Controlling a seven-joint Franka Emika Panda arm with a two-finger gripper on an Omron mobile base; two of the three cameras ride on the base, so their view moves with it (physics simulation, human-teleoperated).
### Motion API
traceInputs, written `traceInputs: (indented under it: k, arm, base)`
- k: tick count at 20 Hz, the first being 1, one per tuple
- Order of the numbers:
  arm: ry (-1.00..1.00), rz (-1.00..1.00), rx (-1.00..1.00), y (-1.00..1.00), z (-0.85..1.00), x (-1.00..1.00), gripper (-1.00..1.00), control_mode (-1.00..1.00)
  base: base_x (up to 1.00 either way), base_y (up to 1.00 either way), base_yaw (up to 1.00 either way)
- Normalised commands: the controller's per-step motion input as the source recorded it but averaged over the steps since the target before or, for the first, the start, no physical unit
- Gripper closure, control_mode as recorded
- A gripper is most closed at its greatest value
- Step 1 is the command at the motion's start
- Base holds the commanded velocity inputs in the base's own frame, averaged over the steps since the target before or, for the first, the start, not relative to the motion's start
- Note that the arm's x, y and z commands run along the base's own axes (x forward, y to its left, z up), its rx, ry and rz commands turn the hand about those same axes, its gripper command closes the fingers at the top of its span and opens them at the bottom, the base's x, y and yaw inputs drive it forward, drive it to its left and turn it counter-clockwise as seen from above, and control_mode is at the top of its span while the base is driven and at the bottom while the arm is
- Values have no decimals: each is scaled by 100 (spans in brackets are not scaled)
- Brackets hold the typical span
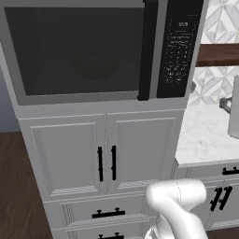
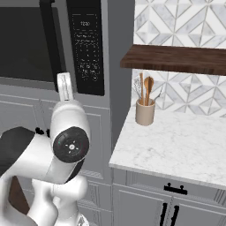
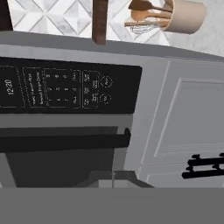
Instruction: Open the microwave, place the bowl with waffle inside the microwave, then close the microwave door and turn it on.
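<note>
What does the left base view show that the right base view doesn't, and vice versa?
Left base view alone: the small round brown bowl, dim behind the dark glass microwave door, and the whole of the two grey panelled cabinet doors below. Right base view alone: a beige utensil holder with wooden spoons. Both: the black keypad panel, long black door handle and white marble counter.

White jointed robot arm [image 2: 66, 145] raised from the base, elbow bent, forearm pointing forward. Two-finger dark-tipped gripper [image 3: 113, 178] rolled sideways, jaws fully closed, nothing held.
</note>
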Motion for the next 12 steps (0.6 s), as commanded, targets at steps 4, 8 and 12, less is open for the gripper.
traceInputs:
  k: [4, 8, 12]
  arm:
    - [9, -2, 13, -69, 7, -27, 100, -100]
    - [10, 0, 1, -13, 2, -2, 100, -100]
    - [1, -1, 1, 0, 4, 9, 100, -100]
  base:
    - [0, 0, 0]
    - [0, 0, 0]
    - [0, 0, 0]
